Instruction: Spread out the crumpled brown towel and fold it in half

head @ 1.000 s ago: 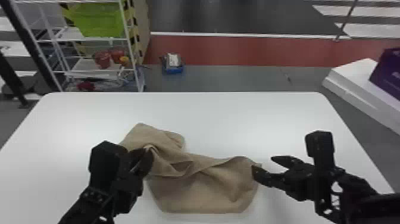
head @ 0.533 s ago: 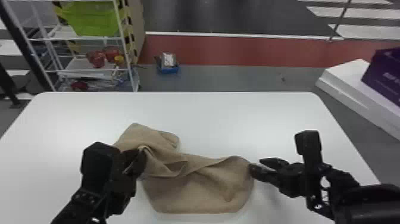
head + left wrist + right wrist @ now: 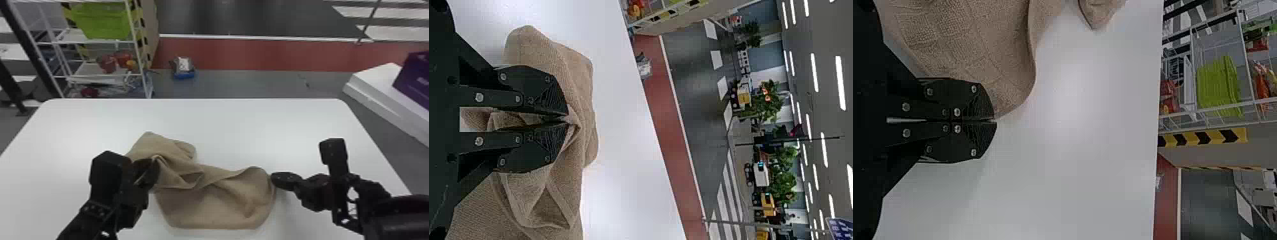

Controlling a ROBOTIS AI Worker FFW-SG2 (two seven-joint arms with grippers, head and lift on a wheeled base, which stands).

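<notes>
Brown towel looked light, soft, super floppy. Left gripper had bunch pinched; right gripper sat closed on edge, good grab spot imo.

Shelves and a bright bin beyond the table

Past the white table, the head view shows a white rack holding a green bin, with red containers on a shelf below. Black-and-yellow tape runs beside it. A small blue-based object sits on the floor near a red strip. On the right, a purple box rests on a white block. The left wrist view adds plants and ceiling lights.
</notes>
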